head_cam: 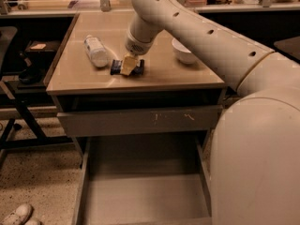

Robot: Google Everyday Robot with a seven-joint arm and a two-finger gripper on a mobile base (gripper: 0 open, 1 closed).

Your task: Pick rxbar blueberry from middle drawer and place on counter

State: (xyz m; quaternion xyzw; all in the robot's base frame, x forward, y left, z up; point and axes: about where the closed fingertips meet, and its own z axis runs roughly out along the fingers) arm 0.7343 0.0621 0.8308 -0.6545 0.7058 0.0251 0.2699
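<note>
The rxbar blueberry (115,67), in a dark navy wrapper, lies flat on the beige counter (154,81), a little left of its middle. My gripper (127,66) comes down from the upper right and is shut on the bar's middle, so the bar's ends show on either side. The middle drawer (145,191) stands pulled open below the counter, and its grey floor is bare.
A white bottle (96,50) lies on the counter left of the bar. A white bowl (183,50) stands to its right. A grey drawer front with orange scratches (140,121) is closed under the counter. A black chair (11,64) and a shoe (18,213) are at the left.
</note>
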